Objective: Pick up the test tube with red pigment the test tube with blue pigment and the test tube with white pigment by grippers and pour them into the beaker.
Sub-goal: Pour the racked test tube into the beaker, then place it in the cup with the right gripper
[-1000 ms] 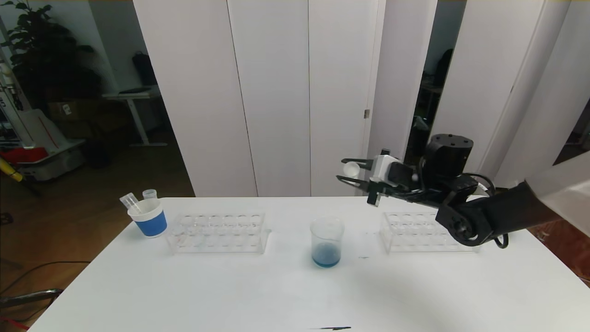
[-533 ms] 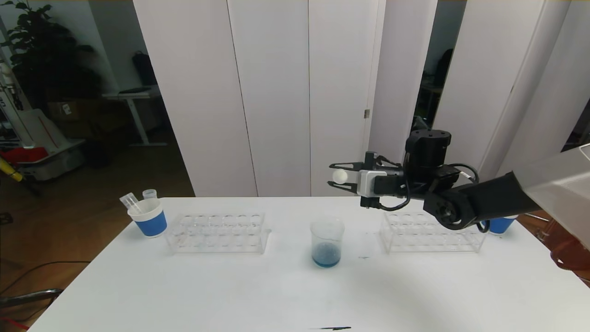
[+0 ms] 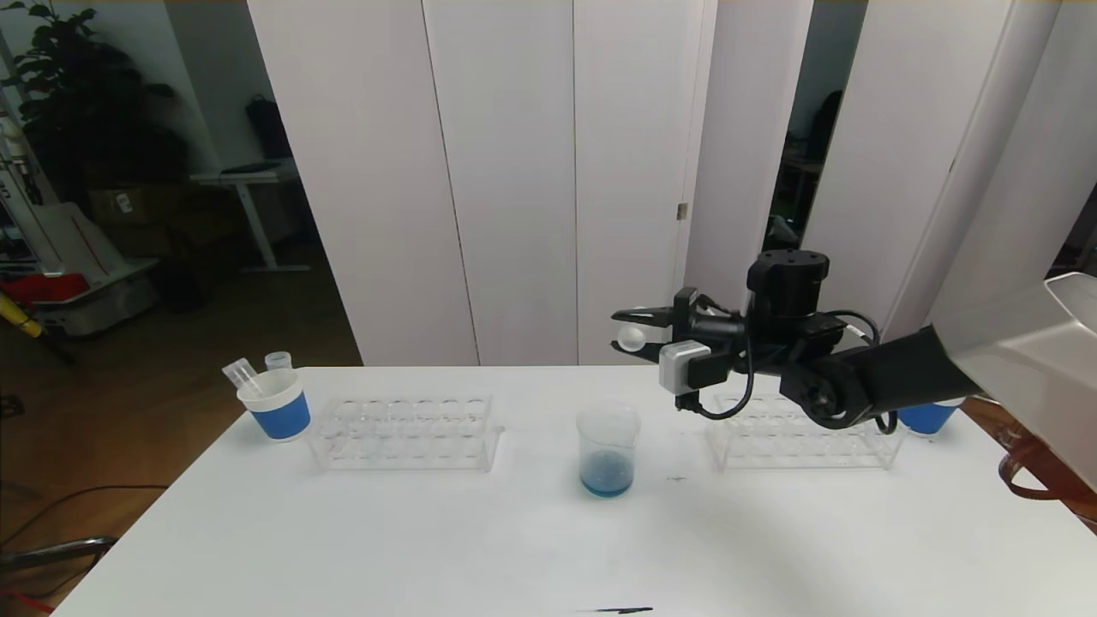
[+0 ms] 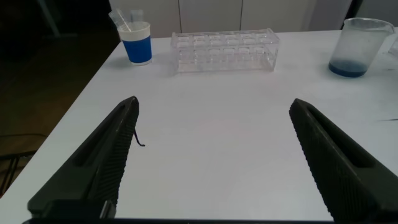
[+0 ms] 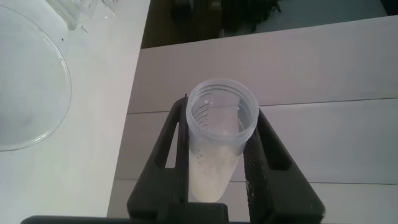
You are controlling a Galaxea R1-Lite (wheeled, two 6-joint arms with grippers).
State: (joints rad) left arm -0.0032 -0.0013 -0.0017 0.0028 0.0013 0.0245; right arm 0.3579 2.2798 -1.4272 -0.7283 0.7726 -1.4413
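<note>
My left gripper (image 4: 211, 155) hangs low over the near bench (image 3: 428, 548), jaws spread wide and empty. Farther in stands the beaker (image 3: 608, 451), blue pigment already at its bottom. Above and just right of it, my right gripper (image 3: 632, 336) is clamped on the test tube with white pigment (image 3: 631, 337) about mid-length. It is light, slick and fragile (I judge), so a firm mid-body hold suits. The tube lies roughly level, its long axis running near to far.
</note>
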